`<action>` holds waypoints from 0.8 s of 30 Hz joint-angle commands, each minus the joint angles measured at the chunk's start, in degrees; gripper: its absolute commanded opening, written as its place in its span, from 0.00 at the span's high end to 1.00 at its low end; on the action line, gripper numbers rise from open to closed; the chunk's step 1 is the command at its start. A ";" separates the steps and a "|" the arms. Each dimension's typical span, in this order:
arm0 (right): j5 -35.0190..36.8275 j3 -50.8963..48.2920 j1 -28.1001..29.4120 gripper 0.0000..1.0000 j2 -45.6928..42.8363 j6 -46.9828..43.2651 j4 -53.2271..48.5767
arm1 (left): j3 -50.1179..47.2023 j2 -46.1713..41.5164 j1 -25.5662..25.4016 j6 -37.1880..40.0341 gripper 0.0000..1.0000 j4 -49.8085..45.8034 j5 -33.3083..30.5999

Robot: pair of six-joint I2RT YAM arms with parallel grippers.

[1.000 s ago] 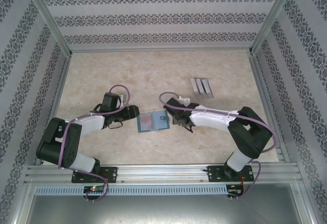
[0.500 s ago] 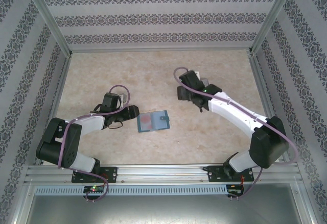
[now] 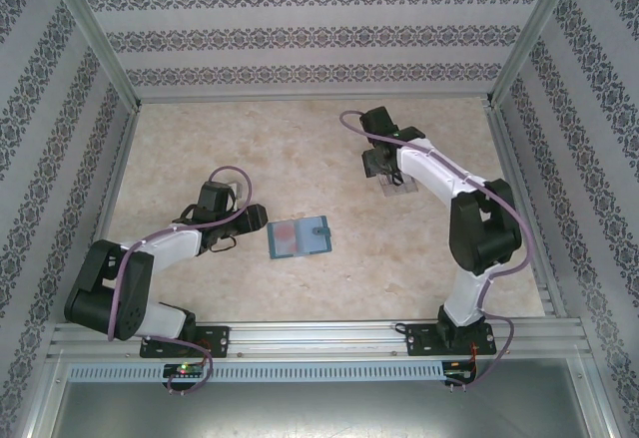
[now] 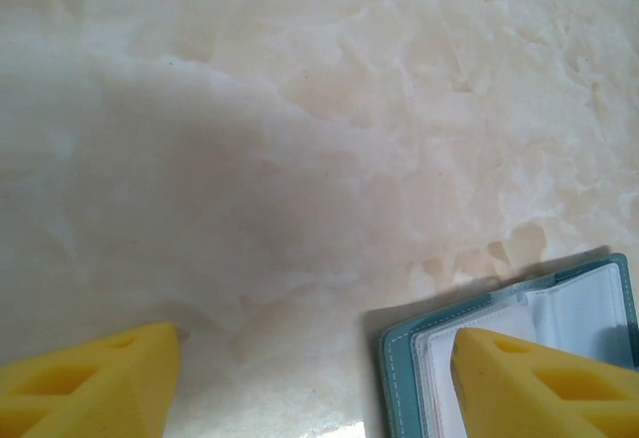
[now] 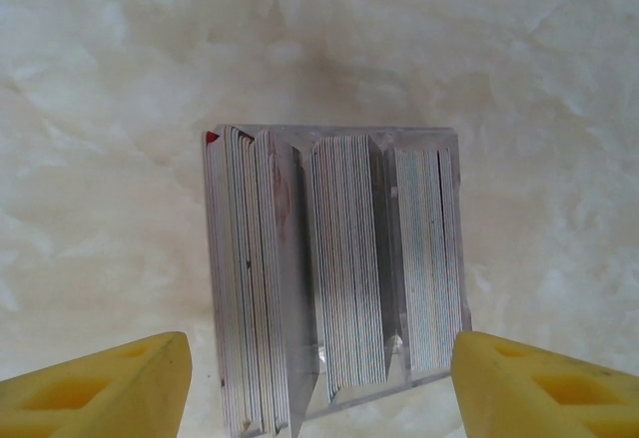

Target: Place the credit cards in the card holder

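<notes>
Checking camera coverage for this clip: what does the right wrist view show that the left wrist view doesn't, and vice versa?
Right wrist: the clear stand, its three slots packed with cards standing on edge, ahead of the open right pincer. Left wrist: a corner of the open teal card holder by the open left pincer. Both: marbled table, yellow fingers spread apart.

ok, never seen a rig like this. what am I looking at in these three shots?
Two robot arms stand at the near edge of a table. The wide picture looks down from above and behind; the other two are wrist cameras, the yellow wedges being each gripper's fingers. On the table: an open teal card holder with a red card in it, and a clear three-slot stand packed with cards. The left gripper sits open beside the holder; the right gripper hangs open over the stand. Neither holds anything.
</notes>
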 commanded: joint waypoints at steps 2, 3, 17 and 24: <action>2.04 3.86 0.09 0.30 2.84 -2.37 -3.49 | -0.27 -1.02 -0.03 1.74 0.27 -2.61 -1.30; 1.66 4.00 0.08 0.30 3.10 -2.42 -3.37 | -0.37 -1.12 -0.10 1.67 0.27 -2.61 -1.63; 13.41 4.11 -0.61 0.33 5.43 -3.73 -4.44 | -0.58 -0.73 -0.07 1.39 0.27 -2.33 -2.39; 14.94 3.45 -0.61 0.36 4.64 -4.25 -3.69 | -0.46 0.27 -0.07 1.31 0.27 -1.90 -2.42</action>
